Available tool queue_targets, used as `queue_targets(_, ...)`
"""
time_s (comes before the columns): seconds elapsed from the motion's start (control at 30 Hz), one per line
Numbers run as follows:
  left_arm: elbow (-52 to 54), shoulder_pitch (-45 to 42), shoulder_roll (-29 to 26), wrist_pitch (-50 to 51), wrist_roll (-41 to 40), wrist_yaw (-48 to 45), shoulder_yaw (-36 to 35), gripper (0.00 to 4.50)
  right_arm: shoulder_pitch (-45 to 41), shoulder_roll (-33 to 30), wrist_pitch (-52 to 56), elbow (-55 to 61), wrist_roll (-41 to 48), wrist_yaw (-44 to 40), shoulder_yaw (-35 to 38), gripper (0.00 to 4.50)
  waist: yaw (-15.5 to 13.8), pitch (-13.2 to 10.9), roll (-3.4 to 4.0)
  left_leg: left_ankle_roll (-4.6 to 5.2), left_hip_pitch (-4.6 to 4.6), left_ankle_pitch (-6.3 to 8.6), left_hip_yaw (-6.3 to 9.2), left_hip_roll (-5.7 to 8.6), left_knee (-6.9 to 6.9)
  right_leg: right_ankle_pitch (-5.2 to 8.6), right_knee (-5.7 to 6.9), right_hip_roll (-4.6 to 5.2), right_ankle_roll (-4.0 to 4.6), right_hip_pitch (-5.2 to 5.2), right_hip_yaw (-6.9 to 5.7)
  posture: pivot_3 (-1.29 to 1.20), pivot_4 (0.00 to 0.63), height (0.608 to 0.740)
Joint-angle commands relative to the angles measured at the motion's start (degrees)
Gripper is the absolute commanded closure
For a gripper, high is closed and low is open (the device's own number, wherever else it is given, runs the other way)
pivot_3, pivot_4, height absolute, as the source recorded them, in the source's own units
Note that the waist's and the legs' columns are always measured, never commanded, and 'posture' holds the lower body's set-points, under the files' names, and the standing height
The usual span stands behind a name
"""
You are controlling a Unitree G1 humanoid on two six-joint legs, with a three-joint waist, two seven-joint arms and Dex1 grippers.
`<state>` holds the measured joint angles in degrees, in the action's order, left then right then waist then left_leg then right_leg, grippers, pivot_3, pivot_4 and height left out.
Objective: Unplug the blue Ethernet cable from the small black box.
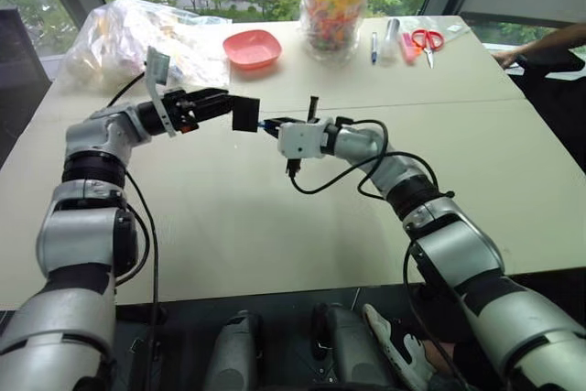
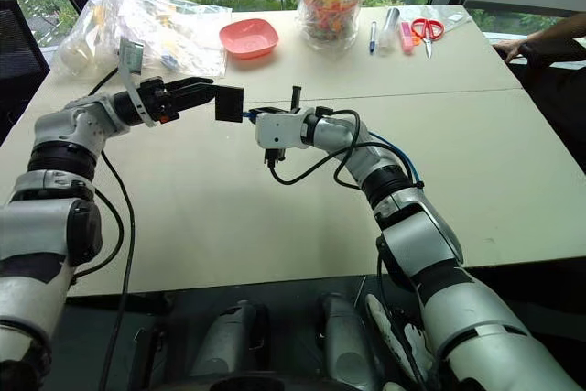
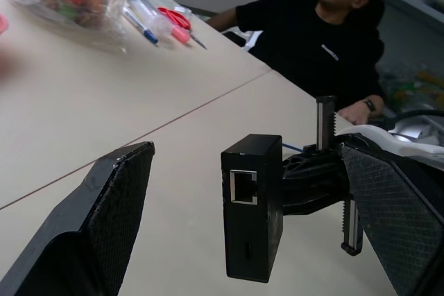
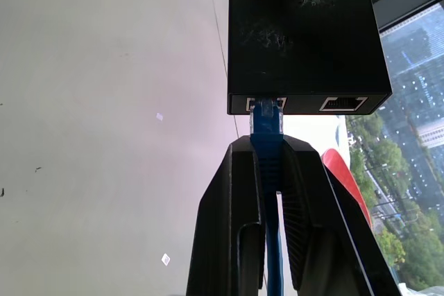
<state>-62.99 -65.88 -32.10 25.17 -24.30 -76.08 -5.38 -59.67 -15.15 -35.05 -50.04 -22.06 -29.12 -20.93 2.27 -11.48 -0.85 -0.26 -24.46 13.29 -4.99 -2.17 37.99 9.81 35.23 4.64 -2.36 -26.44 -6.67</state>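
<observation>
Beige desk (image 1: pixel 275 226) carries, beyond both grippers, a clear bag (image 1: pixel 137 38), a jar of coloured sweets (image 1: pixel 336 2), a pink dish (image 1: pixel 252 48), pens (image 1: pixel 374 46) and red scissors (image 1: pixel 426 41). A person (image 3: pixel 312 39) in black sits at its far side. Above the desk the two grippers meet. The right gripper (image 4: pixel 267 164) has its fingers clamped narrow on the blue cable (image 4: pixel 267 119) just behind its plug, which sits in a port of the box (image 4: pixel 305 50). The box hangs off the plug, clear of the desk, between the left gripper's (image 3: pixel 243 192) fingers (image 3: pixel 111 213), which stand wide on either side of it without touching.
</observation>
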Motion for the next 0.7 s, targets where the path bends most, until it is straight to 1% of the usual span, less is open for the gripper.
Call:
queue_targets(0.03, -3.2, -3.5, 1.0, -2.7, 2.3, -2.4, -0.5, 0.0, 0.9, -0.6, 1.4, 5.2, 1.2, 0.4, 1.4, 4.49, 0.1, 0.0, -0.01, 0.0, 0.01, 0.0, 0.01, 0.0, 0.02, 0.0, 0.01, 0.0, 0.0, 0.0, 0.0, 0.0, 0.15, 0.74)
queue_targets(0.07, -4.0, -4.0, 1.5, -2.8, 2.6, -2.7, -0.8, 0.0, 1.2, -0.7, 1.8, 6.2, 1.1, 0.4, 1.3, 4.49, 0.1, 0.0, -0.01, 0.0, 0.0, 0.0, 0.02, 0.0, 0.03, 0.0, 0.03, 0.0, 0.0, 0.0, 0.0, 0.0, 0.15, 0.74)
queue_targets(0.17, -5.7, -5.3, 2.4, -2.4, 2.7, -3.2, -2.3, 0.86, 2.0, -1.0, 3.0, 8.7, 0.9, 0.2, 1.2, 4.5, 0.1, 0.0, -0.01, 0.0, 0.0, 0.0, 0.03, 0.0, 0.06, 0.0, 0.07, 0.01, 0.0, 0.0, 0.01, 0.0, 0.15, 0.74)
queue_targets(0.4, -5.4, -4.7, 2.6, -1.5, 3.9, -7.3, -2.2, 3.65, 2.6, -1.8, 4.7, 11.3, 0.1, -0.2, 0.5, 4.5, 0.1, 0.0, -0.02, 0.0, 0.0, 0.0, 0.04, 0.0, 0.06, 0.0, 0.07, 0.01, 0.0, -0.01, 0.01, 0.0, 0.15, 0.74)
queue_targets(0.43, -5.4, -4.5, 2.6, -1.8, 4.2, -6.8, -2.3, 3.95, 2.6, -1.9, 4.9, 11.5, 0.4, -0.8, 0.5, 4.5, 0.1, 0.0, -0.02, 0.0, 0.0, 0.0, 0.04, -0.01, 0.06, 0.0, 0.07, 0.01, 0.0, 0.0, 0.01, 0.0, 0.15, 0.74)
queue_targets(0.5, -5.3, -4.0, 2.7, -2.4, 4.8, -5.8, -2.4, 3.99, 2.6, -1.9, 5.4, 12.0, 1.3, -1.8, 0.9, 4.5, 0.1, 0.0, -0.01, 0.0, 0.0, 0.0, 0.05, -0.01, 0.06, 0.0, 0.08, 0.01, 0.0, 0.0, 0.01, 0.0, 0.15, 0.74)
queue_targets(0.53, -5.2, -3.8, 2.8, -2.7, 4.8, -5.2, -2.7, 3.99, 2.9, -2.1, 5.9, 12.5, 2.0, -3.2, 0.9, 3.59, 0.1, 0.0, -0.01, 0.0, 0.0, 0.0, 0.05, -0.01, 0.06, 0.0, 0.07, 0.01, 0.0, 0.0, 0.01, 0.0, 0.15, 0.74)
queue_targets(0.57, -5.1, -3.4, 2.9, -2.8, 4.7, -4.3, -3.1, 3.99, 3.5, -2.8, 6.5, 13.0, 1.9, -3.3, 1.1, 3.27, 0.1, 0.0, -0.02, 0.0, 0.0, 0.0, 0.05, -0.01, 0.06, 0.0, 0.07, 0.01, 0.0, 0.0, 0.02, 0.0, 0.15, 0.74)
queue_targets(0.6, -5.0, -3.1, 3.0, -2.7, 4.5, -3.8, -3.6, 3.99, 4.3, -3.5, 7.5, 13.5, 1.6, -3.1, 1.5, 2.77, 0.1, 0.0, -0.02, 0.0, 0.0, 0.0, 0.05, -0.01, 0.06, 0.0, 0.07, 0.01, 0.0, 0.0, 0.02, 0.0, 0.15, 0.74)
queue_targets(0.63, -4.8, -2.7, 3.1, -2.4, 4.3, -3.8, -4.0, 3.99, 5.3, -4.3, 9.1, 14.1, 1.6, -3.2, 2.0, 2.13, 0.0, 0.0, -0.02, 0.01, 0.0, 0.0, 0.05, -0.01, 0.06, 0.0, 0.07, 0.02, 0.0, 0.0, 0.02, 0.0, 0.15, 0.74)
queue_targets(0.67, -4.4, -2.4, 3.2, -2.0, 4.2, -3.9, -4.4, 3.99, 6.2, -4.8, 10.4, 14.9, 1.7, -3.2, 2.3, 1.65, 0.0, 0.0, -0.02, 0.01, 0.0, 0.0, 0.06, 0.0, 0.06, 0.0, 0.07, 0.02, 0.0, 0.01, 0.02, 0.0, 0.15, 0.74)
queue_targets(0.7, -4.0, -1.9, 3.3, -1.4, 3.7, -3.7, -5.0, 3.99, 8.8, -4.5, 14.3, 17.4, 5.3, -4.4, 4.5, 1.07, -0.1, 0.0, -0.02, 0.01, 0.0, 0.0, 0.06, 0.01, 0.07, 0.0, 0.07, 0.05, 0.0, 0.02, 0.01, 0.0, 0.15, 0.74)
